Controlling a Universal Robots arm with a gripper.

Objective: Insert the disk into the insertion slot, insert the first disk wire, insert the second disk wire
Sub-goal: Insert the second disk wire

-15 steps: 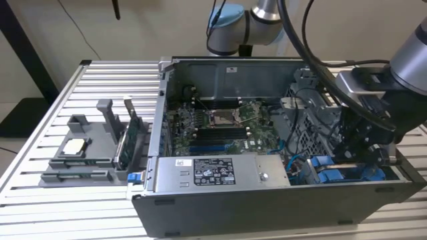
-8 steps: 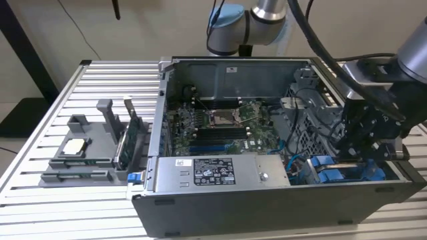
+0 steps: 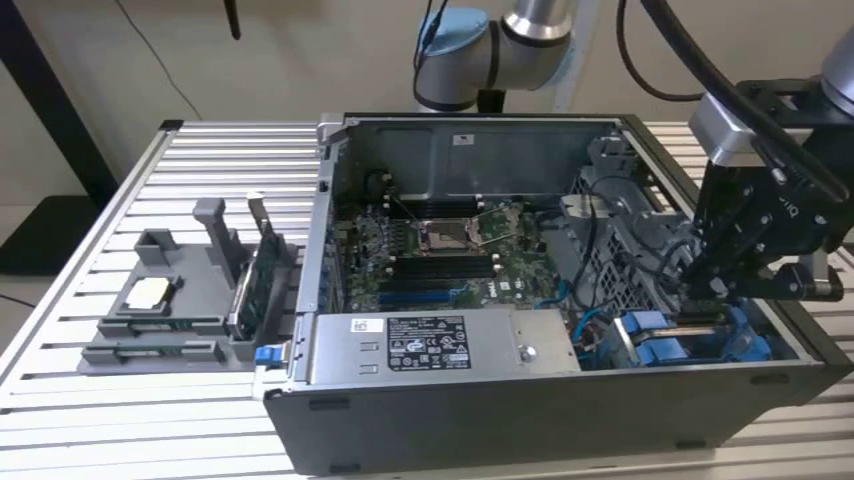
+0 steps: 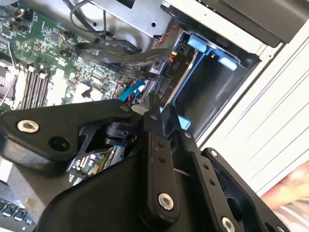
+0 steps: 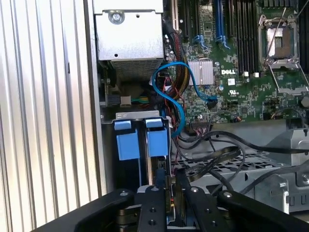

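Disk (image 5: 155,143) sitting edge-up in blue carrier inside drive bay (image 4: 205,92) at corner of open computer case (image 3: 534,420), toward the exterior view's right. Gripper (image 4: 153,107) hanging directly over bay, fingers (image 5: 159,193) drawn close together around disk's rear edge and a dark connector; actual contact impossible to tell. Blue data cable (image 5: 169,92) looping nearby across motherboard (image 3: 427,260). Grey parts tray (image 3: 167,310) lying well apart on slatted table (image 3: 80,420).
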